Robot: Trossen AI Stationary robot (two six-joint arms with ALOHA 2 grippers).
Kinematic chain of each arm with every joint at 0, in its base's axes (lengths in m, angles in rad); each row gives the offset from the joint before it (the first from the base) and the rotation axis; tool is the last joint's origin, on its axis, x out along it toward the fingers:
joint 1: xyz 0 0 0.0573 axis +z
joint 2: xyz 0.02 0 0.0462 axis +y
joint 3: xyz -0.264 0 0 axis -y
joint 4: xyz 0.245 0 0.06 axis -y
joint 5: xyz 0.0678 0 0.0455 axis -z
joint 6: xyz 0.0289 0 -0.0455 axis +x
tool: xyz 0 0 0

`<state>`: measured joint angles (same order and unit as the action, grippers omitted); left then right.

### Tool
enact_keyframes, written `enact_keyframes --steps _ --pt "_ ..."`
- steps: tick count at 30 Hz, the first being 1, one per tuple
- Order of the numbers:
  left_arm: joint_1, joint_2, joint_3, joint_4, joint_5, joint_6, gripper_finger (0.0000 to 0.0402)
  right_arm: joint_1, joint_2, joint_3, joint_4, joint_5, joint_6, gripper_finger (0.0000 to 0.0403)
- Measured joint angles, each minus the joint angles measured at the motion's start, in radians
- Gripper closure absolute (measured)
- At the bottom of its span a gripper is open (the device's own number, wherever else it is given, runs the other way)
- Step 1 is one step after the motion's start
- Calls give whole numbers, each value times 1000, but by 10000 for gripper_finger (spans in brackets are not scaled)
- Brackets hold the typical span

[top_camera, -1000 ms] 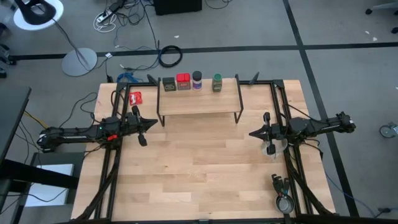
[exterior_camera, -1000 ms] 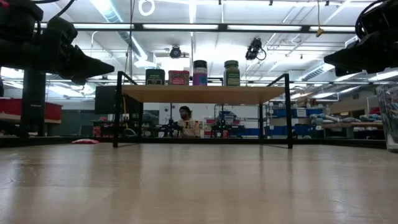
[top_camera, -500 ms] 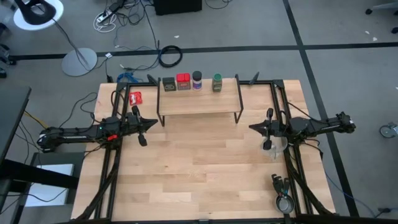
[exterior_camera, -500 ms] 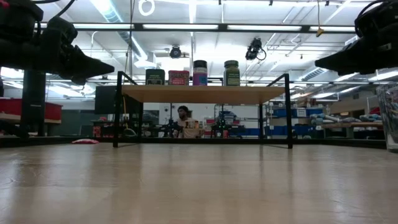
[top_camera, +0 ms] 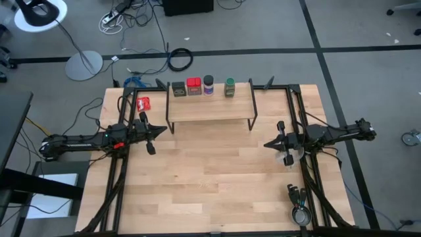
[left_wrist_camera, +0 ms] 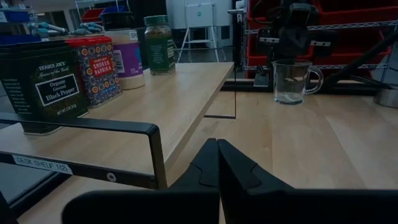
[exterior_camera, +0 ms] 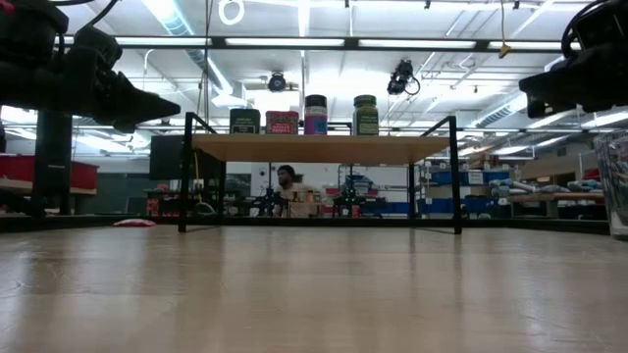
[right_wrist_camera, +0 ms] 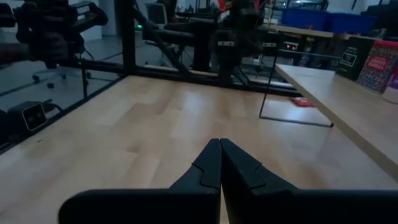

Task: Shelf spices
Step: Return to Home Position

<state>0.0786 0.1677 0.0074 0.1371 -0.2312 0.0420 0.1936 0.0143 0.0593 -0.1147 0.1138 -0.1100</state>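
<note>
The wooden table (top_camera: 210,178) carried the plank-topped shelf (top_camera: 210,108) at its far side, a red-and-white packet (top_camera: 143,103) just beside the shelf's left end, and a glass mug (left_wrist_camera: 292,81) toward the right. Along the shelf's back edge stood a black pepper tin (top_camera: 178,89), a smoked paprika tin (top_camera: 193,86), a blue-capped jar (top_camera: 208,84) and a green jar (top_camera: 229,87).

Slim matte-black left arm (top_camera: 85,139) and right arm (top_camera: 335,133), tapered dark fingers (left_wrist_camera: 241,177).

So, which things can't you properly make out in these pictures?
Blue-capped dark jar: left wrist view, partly hidden behind the red square tin.
Flat red-and-white packet: high view, print too small to read.
Clear glass mug: low view, cut off by the right edge.
</note>
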Motion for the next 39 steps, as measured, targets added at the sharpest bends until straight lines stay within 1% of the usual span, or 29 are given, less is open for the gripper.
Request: enact_keyframes --steps 9,17,25,39 --pt "0 0 0 -1 -12 0 401 0 0 -5 14 -4 39 397" --pt "0 0 0 -1 -12 -1 395 0 0 -6 17 -4 31 397" --pt "0 0 0 0 -13 -1 394 0 0 -12 94 -3 30 396" --pt "0 0 0 0 -13 -1 394 0 0 -10 100 -3 29 396"
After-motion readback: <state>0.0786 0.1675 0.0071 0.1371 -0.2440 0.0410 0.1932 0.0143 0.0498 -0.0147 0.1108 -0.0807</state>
